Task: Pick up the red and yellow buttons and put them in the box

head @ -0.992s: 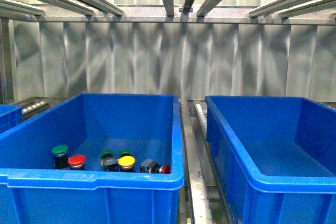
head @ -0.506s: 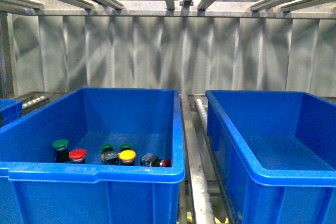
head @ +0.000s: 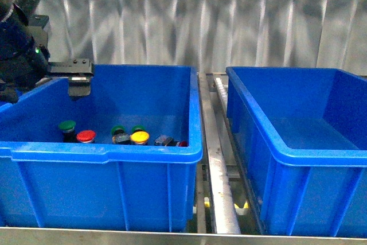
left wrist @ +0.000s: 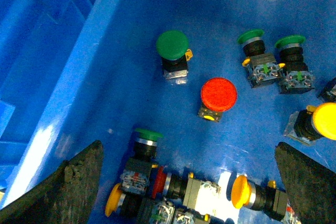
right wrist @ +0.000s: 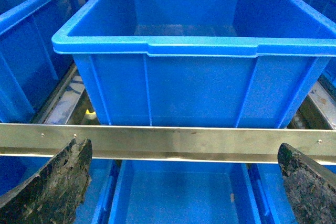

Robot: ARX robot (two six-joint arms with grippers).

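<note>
My front camera looks level across the left crate and box to a ribbed wall; left wrist camera looks straight down, close, on that crate's buttons, shared with front; right wrist camera sits low, facing a crate from outside, past a rail.

Red button and yellow button are being seen cap-up inside left-hand crate; blue box is being seen empty alongside.
</note>
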